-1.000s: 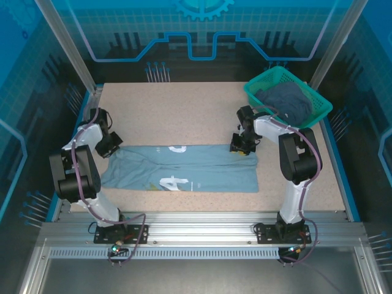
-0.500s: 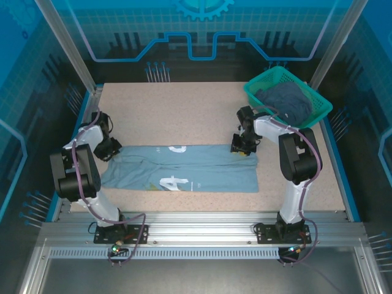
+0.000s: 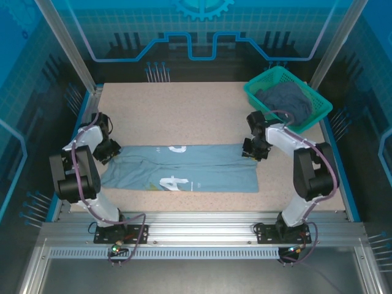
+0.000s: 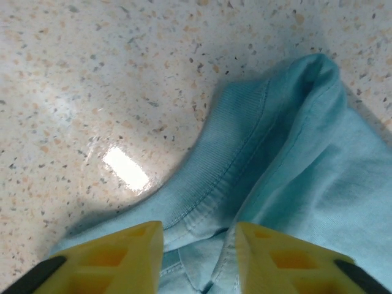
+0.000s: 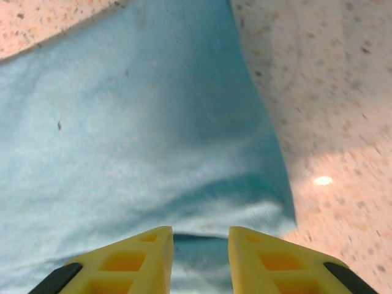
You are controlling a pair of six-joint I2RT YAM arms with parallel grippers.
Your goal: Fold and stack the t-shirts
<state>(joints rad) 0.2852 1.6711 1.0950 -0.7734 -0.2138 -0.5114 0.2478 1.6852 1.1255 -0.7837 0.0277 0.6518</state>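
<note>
The pale t-shirt (image 3: 184,170), a soft thin knit with white lettering, lies as a long flat band across the tabletop (image 3: 184,116), closer to its near edge. At the band's left end the left gripper (image 4: 199,229) hangs with yellow fingers spread over a ribbed, rumpled edge, pinching nothing. At the right end the right gripper (image 5: 201,231) is likewise spread above a smooth corner. The next fold likely wants both layers nipped at each end and lifted evenly, since limp cloth slides. The darker t-shirt (image 3: 285,101) sits crumpled in the green mesh basket (image 3: 262,76) at the far right corner.
</note>
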